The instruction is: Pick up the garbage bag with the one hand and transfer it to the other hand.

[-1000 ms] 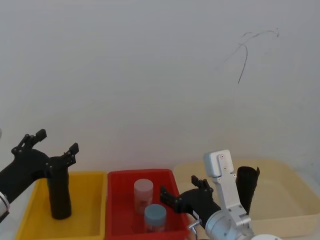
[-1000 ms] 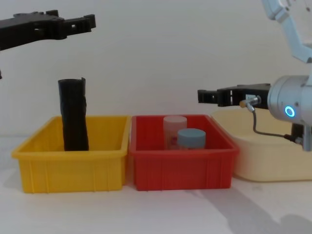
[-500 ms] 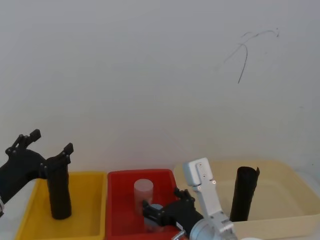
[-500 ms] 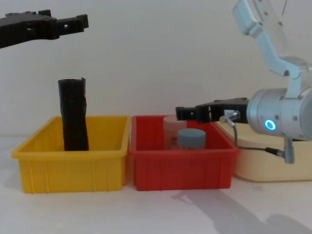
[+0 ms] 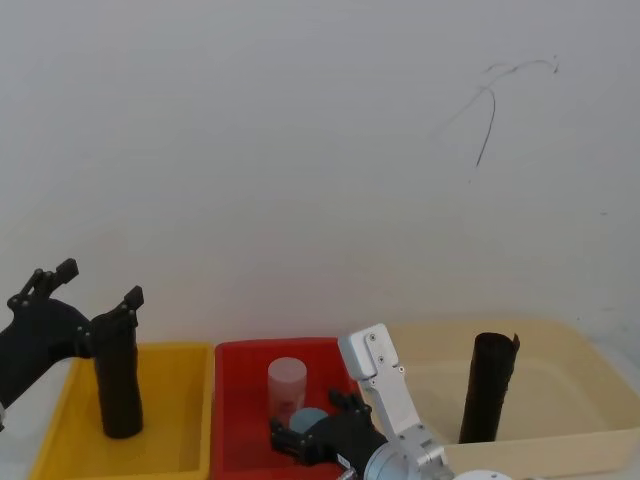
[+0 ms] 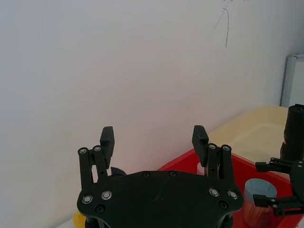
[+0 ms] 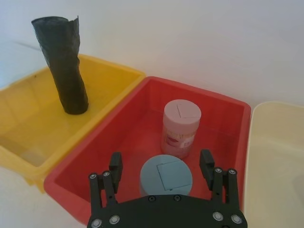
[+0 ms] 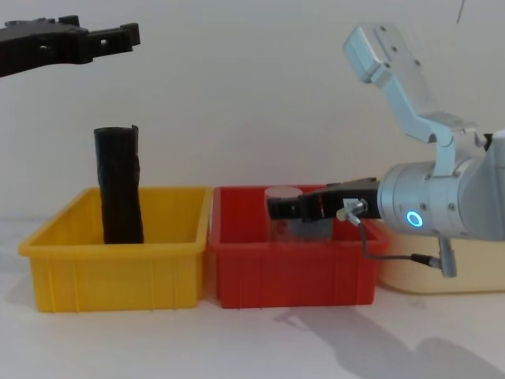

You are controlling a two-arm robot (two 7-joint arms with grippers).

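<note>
— Head view: where was the garbage bag (image 5: 118,385)?
— Upright in the yellow bin (image 5: 175,452); the left hand (image 5: 92,293) hung open above its top, gripping nothing.
— Chest view?
— The right hand (image 8: 278,208), blue-lit, reached open and empty over the red bin (image 8: 292,275), around the blue-lidded jar (image 7: 166,176).

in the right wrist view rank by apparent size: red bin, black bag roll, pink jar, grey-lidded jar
1. red bin
2. garbage bag, the black roll standing in the yellow bin
3 and 4. pink jar and grey-lidded jar look alike; the grey-lidded one is nearer and partly hidden, so unranked.
</note>
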